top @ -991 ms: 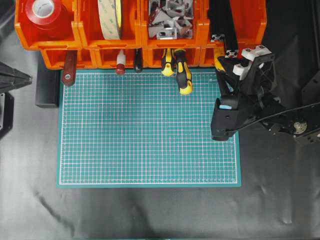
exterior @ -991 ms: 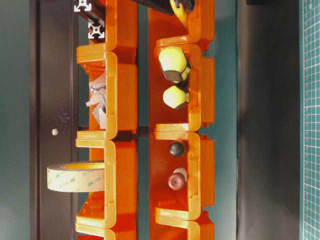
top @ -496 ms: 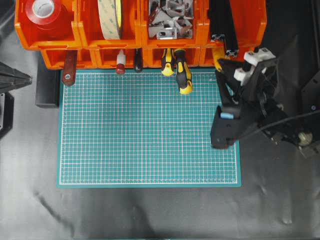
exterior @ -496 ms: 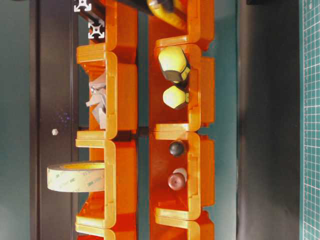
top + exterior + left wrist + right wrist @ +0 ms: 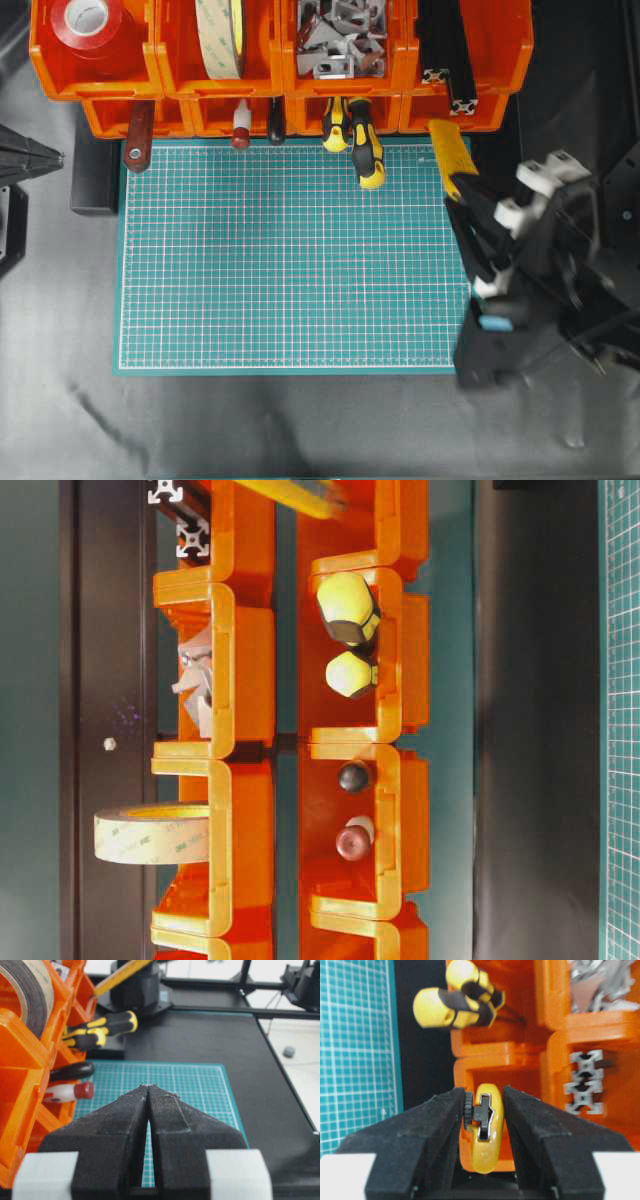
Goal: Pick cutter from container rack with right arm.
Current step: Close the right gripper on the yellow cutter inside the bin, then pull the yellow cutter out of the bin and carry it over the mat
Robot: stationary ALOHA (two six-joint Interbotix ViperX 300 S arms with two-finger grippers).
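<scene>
right gripper (image 5: 482, 1110) clamped on cutter (image 5: 452, 160), just clear of rack (image 5: 280, 75) at 12 o'clock | left gripper (image 5: 149, 1091) jaws together | right: carry it away

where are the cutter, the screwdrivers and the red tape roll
cutter (image 5: 449, 157), overhead view, yellow body
screwdrivers (image 5: 365, 150), overhead view, yellow-and-black handle
red tape roll (image 5: 88, 17), overhead view, top face

The cutter (image 5: 451, 158) has been drawn out of the container rack (image 5: 470, 108) and is now seen over the green mat's (image 5: 290, 260) corner. The right arm (image 5: 530, 280) has been swung down the overhead view, away from the bins.
</scene>
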